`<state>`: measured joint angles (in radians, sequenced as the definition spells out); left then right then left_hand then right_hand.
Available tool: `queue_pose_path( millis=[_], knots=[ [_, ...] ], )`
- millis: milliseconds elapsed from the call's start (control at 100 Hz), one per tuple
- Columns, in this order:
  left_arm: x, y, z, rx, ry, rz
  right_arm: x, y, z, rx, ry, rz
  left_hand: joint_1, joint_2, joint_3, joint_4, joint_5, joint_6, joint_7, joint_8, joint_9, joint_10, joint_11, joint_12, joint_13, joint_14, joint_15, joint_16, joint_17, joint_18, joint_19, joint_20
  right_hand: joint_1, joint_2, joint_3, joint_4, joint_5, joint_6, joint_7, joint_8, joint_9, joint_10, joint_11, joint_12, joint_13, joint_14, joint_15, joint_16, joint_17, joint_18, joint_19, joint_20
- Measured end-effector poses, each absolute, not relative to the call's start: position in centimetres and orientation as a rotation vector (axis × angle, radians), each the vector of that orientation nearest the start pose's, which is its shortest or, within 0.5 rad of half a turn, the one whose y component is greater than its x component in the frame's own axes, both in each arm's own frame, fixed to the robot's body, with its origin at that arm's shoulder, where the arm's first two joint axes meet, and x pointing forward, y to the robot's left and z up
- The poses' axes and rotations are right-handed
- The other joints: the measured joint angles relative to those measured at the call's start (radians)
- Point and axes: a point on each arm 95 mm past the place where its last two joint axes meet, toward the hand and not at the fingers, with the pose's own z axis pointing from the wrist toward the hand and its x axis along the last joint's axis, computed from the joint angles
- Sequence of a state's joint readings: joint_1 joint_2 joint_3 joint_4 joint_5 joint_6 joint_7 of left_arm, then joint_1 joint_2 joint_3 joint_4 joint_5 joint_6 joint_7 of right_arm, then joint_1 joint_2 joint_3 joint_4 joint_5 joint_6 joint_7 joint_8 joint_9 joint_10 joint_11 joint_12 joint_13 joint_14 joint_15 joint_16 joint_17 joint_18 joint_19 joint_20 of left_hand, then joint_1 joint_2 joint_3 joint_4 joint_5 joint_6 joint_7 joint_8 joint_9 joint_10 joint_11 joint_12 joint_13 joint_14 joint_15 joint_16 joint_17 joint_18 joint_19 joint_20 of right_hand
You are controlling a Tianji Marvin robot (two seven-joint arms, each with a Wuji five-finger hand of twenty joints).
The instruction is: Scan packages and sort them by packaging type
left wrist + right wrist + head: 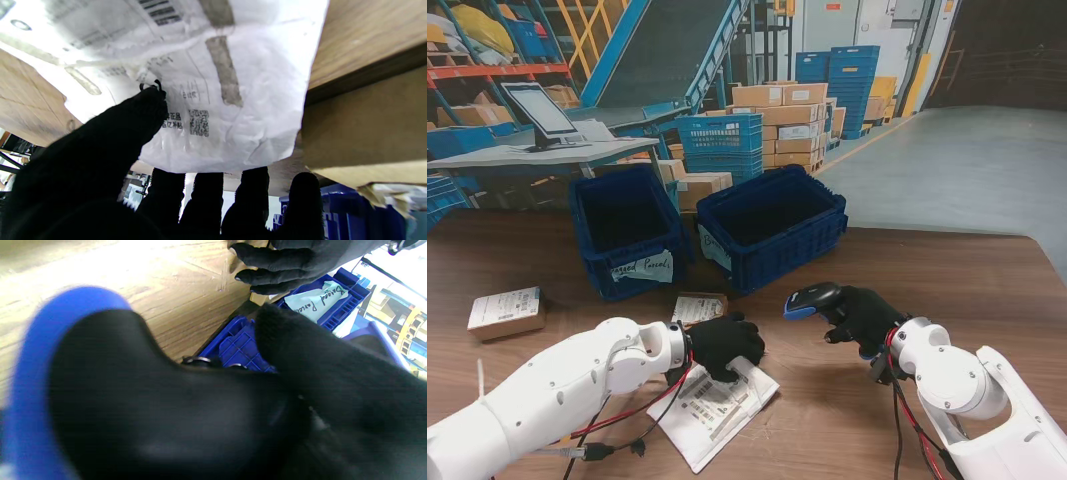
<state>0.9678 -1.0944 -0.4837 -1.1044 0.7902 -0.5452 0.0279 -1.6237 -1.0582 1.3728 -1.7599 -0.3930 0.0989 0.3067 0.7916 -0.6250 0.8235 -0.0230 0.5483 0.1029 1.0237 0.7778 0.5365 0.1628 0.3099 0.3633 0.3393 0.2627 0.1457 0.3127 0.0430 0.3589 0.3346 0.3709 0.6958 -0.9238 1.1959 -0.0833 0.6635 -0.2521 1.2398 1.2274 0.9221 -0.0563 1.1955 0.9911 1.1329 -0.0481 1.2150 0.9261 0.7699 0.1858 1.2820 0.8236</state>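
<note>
White and crumpled, a mailer bag [712, 400] lies flat on the wooden table [987, 290] closest to me, printed labels facing up. On its far edge rests the left hand [724, 345], black-gloved, palm down, with the forearm reaching in low from the left corner. In the left wrist view the thumb [140, 110] presses on the bag's face [233, 83] while the four fingers [203, 193] curl past its edge, so the hand is still part open around the bag's rim. Just beyond that hand a small cardboard box [699, 306] sits on the table, touching or nearly touching the fingers; I cannot tell which.

To the right, the right hand [859, 317] is wrapped around a handheld scanner [812, 298], black with a blue trim, its head pointing left toward the bag and held a little off the table. The wrist is bent and the white forearm comes up from the right corner. In the right wrist view the scanner [30, 373] fills most of the picture, blurred.

Farther from me stand two dark blue bins side by side: the left bin [627, 232], which carries a handwritten paper label, and the right bin [772, 225]. Another labelled cardboard box [506, 312] lies well apart near the table's left edge.
</note>
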Motion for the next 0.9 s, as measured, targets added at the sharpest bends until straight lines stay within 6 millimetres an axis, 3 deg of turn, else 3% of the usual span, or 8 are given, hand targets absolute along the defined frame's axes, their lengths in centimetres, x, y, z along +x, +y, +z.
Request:
queue_pose_path(
  millis=[490,900],
  knots=[
    [42.8,-10.3,-33.6,-0.835,2.24,-1.785,38.9,-2.6,-30.0,-2.244,-1.59,-1.997,0.027,-0.024,0.034,0.0,0.018,-0.023,0.021,0.052,0.022,-0.009,0.023,0.009,0.025,-0.001,0.007,0.0,0.011,-0.003,0.036,0.0,0.001,0.0,0.0,0.0,0.0,0.0,0.0,0.0,0.0,0.0,0.0,0.0,0.0,0.0,0.0,0.0,0.0,0.0,0.0,0.0],
    [42.8,-8.7,-29.4,-0.985,2.11,-1.872,38.7,-2.4,-30.2,-2.246,-1.583,-1.999,0.027,-0.051,0.089,0.0,0.04,-0.048,0.022,0.091,0.041,-0.018,0.023,0.009,0.025,-0.004,0.007,0.0,0.012,-0.008,0.063,0.0,0.001,0.0,0.0,0.0,0.0,0.0,0.0,0.0,0.0,0.0,0.0,0.0,0.0,0.0,-0.001,0.0,0.0,0.0,0.0,0.0]
  ],
)
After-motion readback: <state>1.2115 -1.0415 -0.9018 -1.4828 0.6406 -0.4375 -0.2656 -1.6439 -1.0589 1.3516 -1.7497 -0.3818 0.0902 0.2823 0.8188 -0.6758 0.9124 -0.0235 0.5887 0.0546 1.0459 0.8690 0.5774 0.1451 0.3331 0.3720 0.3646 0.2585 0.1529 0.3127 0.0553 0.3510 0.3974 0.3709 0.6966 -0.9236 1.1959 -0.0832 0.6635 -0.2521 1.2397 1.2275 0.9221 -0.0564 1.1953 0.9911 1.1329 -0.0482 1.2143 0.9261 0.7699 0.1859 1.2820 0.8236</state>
